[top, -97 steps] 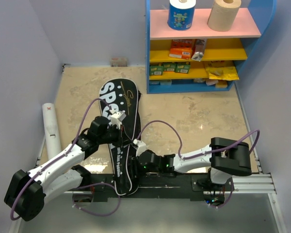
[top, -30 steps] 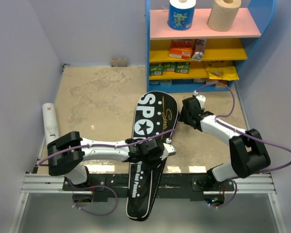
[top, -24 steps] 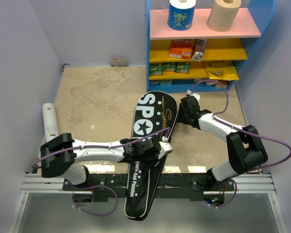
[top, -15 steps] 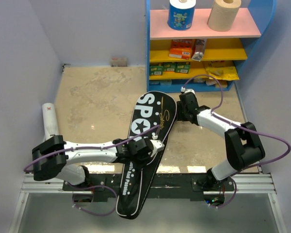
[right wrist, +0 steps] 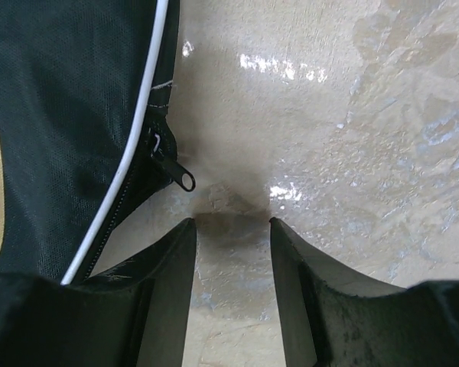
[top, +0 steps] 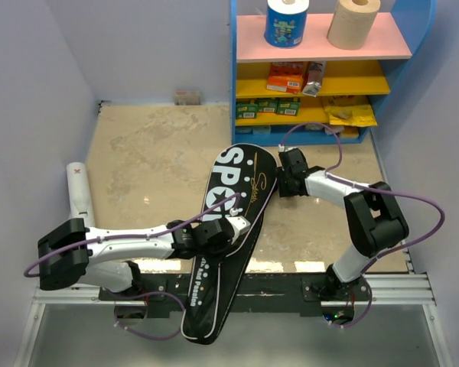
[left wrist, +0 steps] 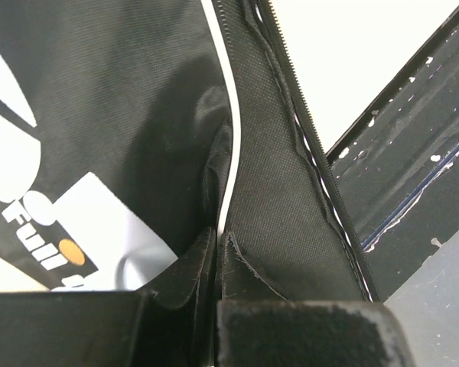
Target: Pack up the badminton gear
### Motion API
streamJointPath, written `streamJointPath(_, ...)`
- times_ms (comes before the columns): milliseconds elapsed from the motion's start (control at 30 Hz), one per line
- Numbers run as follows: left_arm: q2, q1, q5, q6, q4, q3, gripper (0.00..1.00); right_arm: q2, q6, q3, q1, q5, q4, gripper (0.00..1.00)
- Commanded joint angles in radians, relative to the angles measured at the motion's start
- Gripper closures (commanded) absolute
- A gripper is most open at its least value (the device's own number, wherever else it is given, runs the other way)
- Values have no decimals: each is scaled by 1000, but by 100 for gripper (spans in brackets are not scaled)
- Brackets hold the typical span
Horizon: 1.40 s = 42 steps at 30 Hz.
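1 black cover (top: pixel 241 180); 1 white tube (top: pixel 79 195) well apart; left gripper (left wrist: pixel 216 241) clamped on cover's edge; right gripper (right wrist: pixel 232 225) spread, empty, nr zip pull (right wrist: pixel 185 180).

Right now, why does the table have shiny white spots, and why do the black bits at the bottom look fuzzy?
Right wrist view: the spots are light glare on the glossy table; the right gripper is too close to the camera, so it blurs. Left wrist view: the left gripper blurs likewise, while the black cover is sharp.
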Motion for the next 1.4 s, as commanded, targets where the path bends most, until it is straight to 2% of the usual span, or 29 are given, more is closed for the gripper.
streamJointPath(0,-43,38,-188,7,-13,-24,100,5,-40,66,0,-17,13,54)
streamJointPath(433,-37,34,-158,19,0,-21,100,112,-75,145,8,4,-14,55)
streamJointPath(800,-37,23,-141,25,5,-24,100,178,-100,203,9,-45,-21,68)
streamJointPath(1233,-17,9,-127,34,11,-21,100,207,-149,223,15,-152,-13,75)
streamJointPath(1333,-10,8,-122,39,13,-18,100,218,-162,224,20,-183,-10,80)
streamJointPath(1367,-10,8,-122,37,13,-18,100,224,-167,226,20,-191,-10,85)
